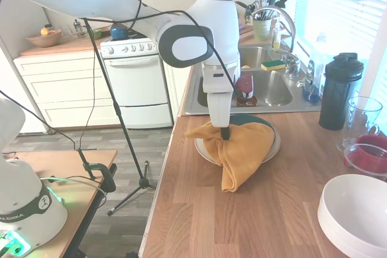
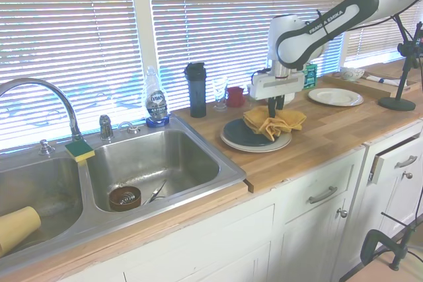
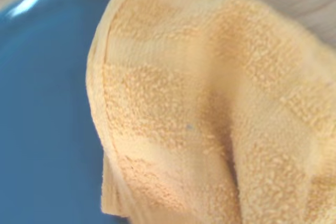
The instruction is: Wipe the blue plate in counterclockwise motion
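The blue plate [image 3: 47, 103] — dark, glossy — sits half-covered by a yellow cloth [image 1: 239, 149] the pincer [image 1: 225, 136] pinches.

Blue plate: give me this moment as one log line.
tool: shut on yellow towel | towel: bunched on blue plate | blue plate: atop cream plate

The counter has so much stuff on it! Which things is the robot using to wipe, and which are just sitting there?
Using:
blue plate
yellow towel
gripper
cream plate underneath

Just sitting:
black bottle
white bowl
dish soap
sponge
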You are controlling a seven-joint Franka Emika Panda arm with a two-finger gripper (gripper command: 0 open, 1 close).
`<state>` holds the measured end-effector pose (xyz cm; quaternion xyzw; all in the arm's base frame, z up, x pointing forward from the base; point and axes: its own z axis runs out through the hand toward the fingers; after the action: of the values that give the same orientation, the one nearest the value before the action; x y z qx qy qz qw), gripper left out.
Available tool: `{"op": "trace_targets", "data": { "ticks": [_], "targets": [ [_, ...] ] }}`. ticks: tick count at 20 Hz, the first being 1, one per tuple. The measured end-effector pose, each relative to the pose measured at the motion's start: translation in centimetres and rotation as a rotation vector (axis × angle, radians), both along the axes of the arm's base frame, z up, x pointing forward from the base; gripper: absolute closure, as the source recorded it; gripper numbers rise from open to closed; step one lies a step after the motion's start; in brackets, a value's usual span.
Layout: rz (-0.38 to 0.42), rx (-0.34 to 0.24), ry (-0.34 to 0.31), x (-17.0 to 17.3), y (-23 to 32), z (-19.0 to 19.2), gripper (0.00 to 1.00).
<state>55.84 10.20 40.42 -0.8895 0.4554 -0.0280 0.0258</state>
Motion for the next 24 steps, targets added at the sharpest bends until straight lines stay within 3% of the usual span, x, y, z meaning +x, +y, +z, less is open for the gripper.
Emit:
{"op": "trace_targets", "data": {
  "ticks": [6,14,17,24],
  "targets": [
    [-0.067,0.063,0.018,0.4,-8.2,0.8,1.0],
    [-0.137,0.11,0.073,1.1,-15.1,-2.7,1.0],
    [-0.127,0.11,0.09,1.9,-14.8,-3.8,1.0],
    [-0.047,0.099,0.157,3.9,-8.7,-7.2,1.0]
  ]
}}
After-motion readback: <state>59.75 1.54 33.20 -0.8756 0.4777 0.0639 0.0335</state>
